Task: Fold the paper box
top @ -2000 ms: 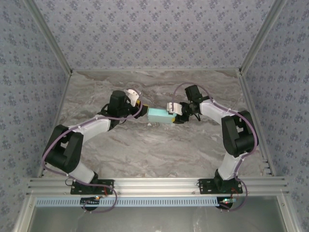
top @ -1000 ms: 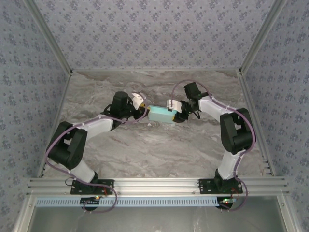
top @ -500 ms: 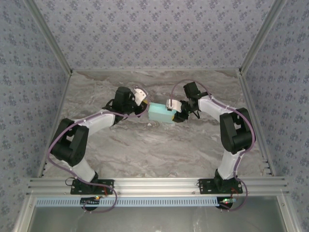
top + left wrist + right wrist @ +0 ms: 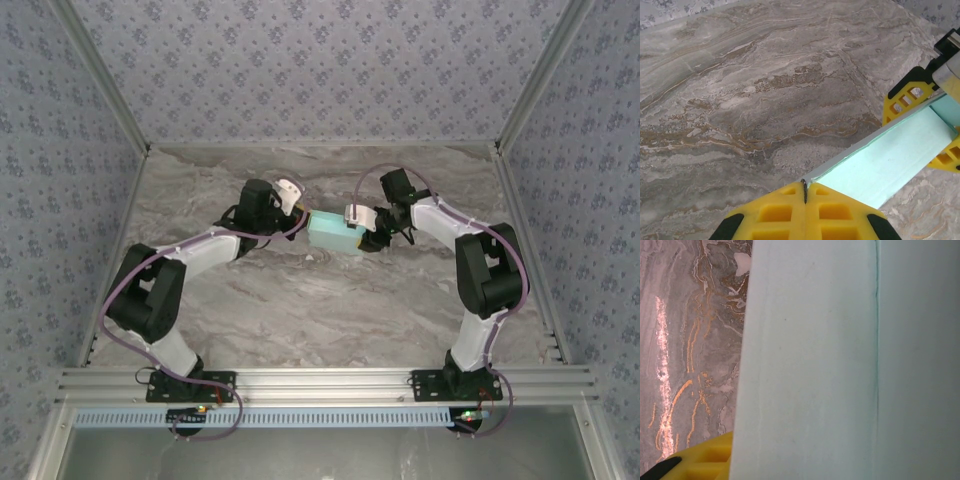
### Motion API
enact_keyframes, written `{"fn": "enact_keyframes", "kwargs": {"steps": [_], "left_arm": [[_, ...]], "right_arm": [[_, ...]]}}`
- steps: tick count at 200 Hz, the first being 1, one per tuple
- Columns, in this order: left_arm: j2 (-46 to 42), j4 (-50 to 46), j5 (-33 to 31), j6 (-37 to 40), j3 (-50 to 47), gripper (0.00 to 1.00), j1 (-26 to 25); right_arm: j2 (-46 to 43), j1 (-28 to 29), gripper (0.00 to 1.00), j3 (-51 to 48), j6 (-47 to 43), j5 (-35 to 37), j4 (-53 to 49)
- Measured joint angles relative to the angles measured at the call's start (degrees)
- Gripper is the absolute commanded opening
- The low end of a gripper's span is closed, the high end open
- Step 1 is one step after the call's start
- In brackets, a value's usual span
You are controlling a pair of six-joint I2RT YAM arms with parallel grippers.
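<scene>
Mid-fold: my left gripper (image 4: 805, 190) pinches the paper box (image 4: 885, 162) edge, my right gripper (image 4: 926, 126) clamps its far end — next, crease squarely.

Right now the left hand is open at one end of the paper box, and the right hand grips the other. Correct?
No: the left hand is shut on that end of the paper box; the left wrist view shows it.
</scene>
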Motion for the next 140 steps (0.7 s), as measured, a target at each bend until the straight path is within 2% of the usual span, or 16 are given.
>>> {"fn": "enact_keyframes", "kwargs": {"steps": [62, 140], "left_arm": [[0.13, -5.53, -5.81, -5.35, 3.26, 0.03, -1.99], [0.46, -4.46, -11.43, -12.24, 3.23, 0.02, -4.2]], "right_arm": [[0.42, 0.11, 0.42, 0.79, 0.46, 0.87, -0.55], [0.7, 0.11, 0.42, 1.22, 1.31, 1.07, -1.01]]}}
